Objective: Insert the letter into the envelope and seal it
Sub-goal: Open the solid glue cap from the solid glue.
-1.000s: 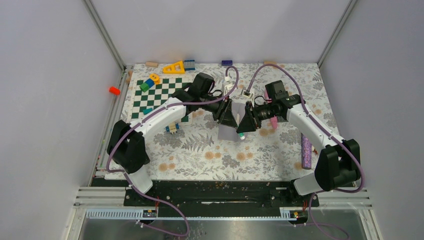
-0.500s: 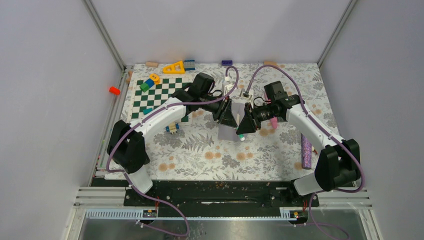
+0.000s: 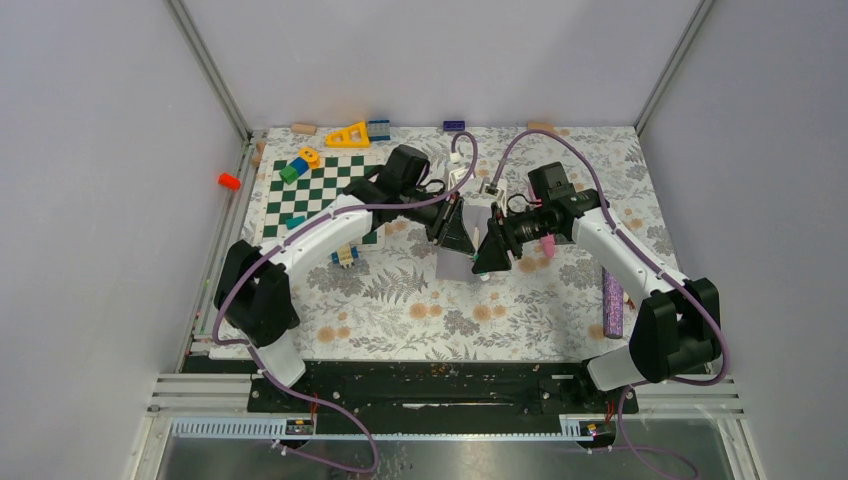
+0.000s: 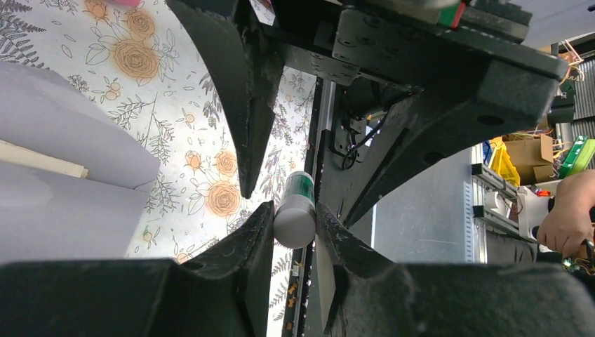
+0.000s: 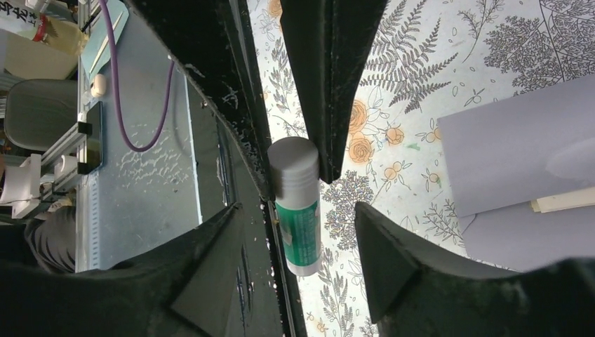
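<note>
The letter point(image 5: 561, 200) sits inside the envelope point(image 5: 519, 147) with only a cream edge showing, so insertion looks done. Sealing remains: the flap looks open and no glue appears to be on it. Just beside the envelope, the left pincer point(image 4: 293, 214) is clenched on the white cap of the glue stick point(image 5: 298, 232); the right pincer point(image 5: 298, 210) stands released around the green body, touching nothing. A chessboard point(image 3: 310, 190) lies well left of the envelope and a purple bar point(image 3: 612, 303) well right — neither obstructs. Only the crowded pincers hang over the envelope.
</note>
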